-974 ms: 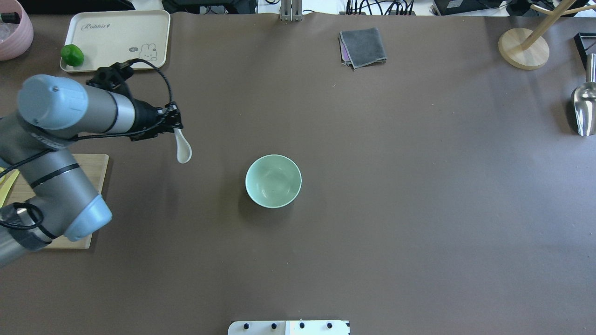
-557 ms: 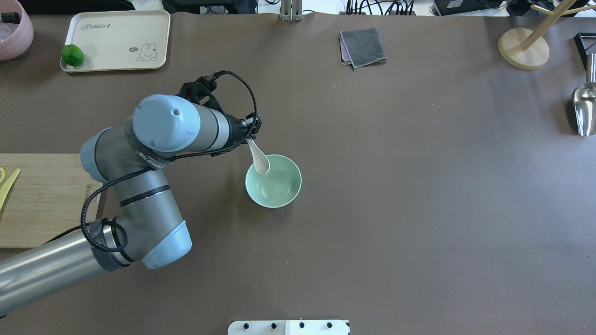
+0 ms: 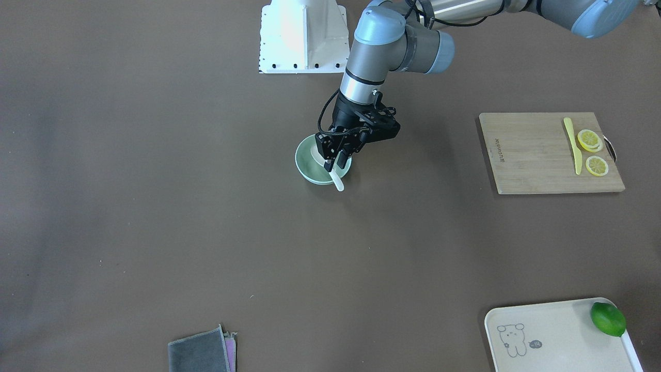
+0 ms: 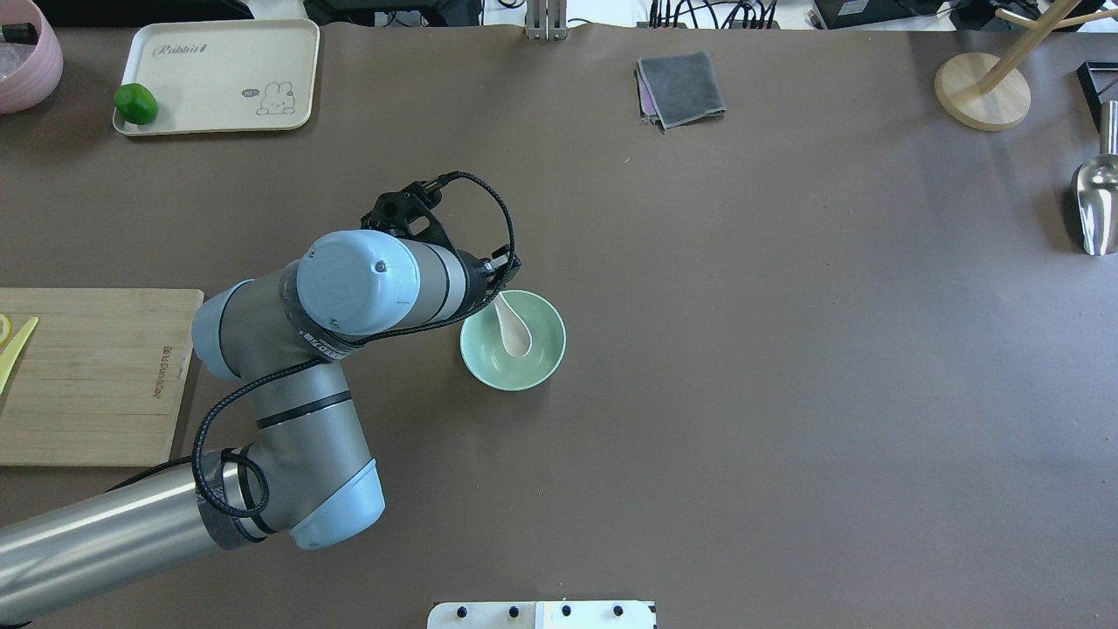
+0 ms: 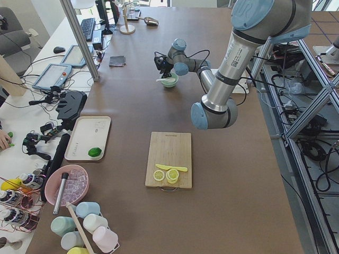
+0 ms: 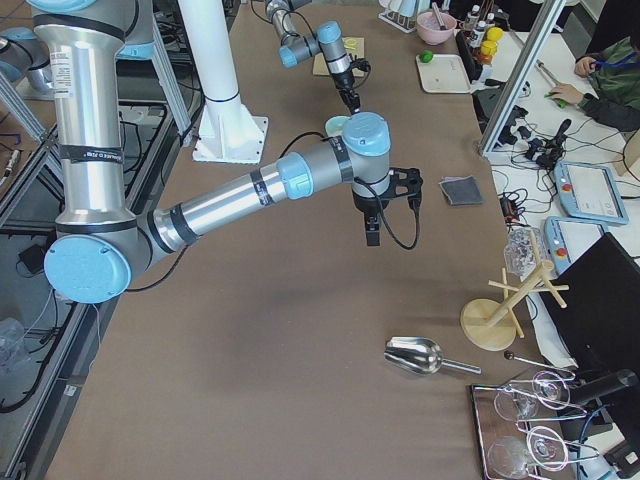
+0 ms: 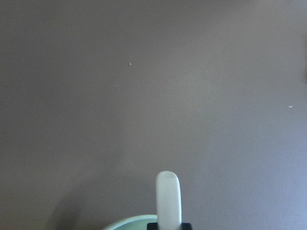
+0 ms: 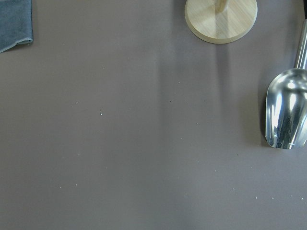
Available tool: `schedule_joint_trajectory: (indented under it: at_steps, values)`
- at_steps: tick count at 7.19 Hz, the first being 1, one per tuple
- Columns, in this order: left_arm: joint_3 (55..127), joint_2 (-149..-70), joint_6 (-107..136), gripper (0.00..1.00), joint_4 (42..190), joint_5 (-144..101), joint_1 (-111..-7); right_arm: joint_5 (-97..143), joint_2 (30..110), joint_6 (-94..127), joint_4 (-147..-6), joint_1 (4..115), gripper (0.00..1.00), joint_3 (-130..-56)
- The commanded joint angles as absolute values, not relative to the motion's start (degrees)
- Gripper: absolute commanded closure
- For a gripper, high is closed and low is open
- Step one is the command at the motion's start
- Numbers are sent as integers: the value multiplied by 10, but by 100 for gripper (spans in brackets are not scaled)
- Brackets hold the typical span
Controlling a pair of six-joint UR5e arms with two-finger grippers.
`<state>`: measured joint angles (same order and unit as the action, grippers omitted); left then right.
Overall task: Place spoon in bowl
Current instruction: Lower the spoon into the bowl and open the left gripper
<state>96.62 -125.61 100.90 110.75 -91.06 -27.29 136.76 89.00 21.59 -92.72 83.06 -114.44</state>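
The left gripper (image 3: 331, 163) pinches the short thick handle of the small glossy white soup spoon (image 4: 514, 333). Seen from overhead, the oval scoop lies inside the small round pale mint-green bowl (image 4: 547, 365), near its middle, and the handle rises over the rim at about 11 o'clock. The right gripper (image 6: 372, 236) hangs above the table well away from the bowl; whether it is spread or pressed together cannot be told.

The spoon looks stiff, light and slick, probably ceramic or hard plastic, so it could chip if dropped from height. The handle is the sensible place to hold it. The bowl looks light and matte, and a nudge might slide it.

The brown table mat (image 4: 786, 393) is flat and plain. From the bowl, a bamboo cutting board (image 4: 96, 376) lies at 9 o'clock, a cream rectangular tray (image 4: 218, 61) at 10 and a folded grey cloth (image 4: 681, 87) at 1, all well apart.
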Motion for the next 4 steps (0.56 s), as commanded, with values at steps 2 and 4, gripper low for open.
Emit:
schedule_joint_trajectory:
  at_steps: [2, 4]
  values:
    - [1003, -1243, 972, 2, 1106, -916, -277, 1367, 893, 217, -927, 831, 0, -1145]
    - [1071, -1174, 865, 2, 1057, -946, -295, 1323, 914, 212, -927, 831, 0, -1144]
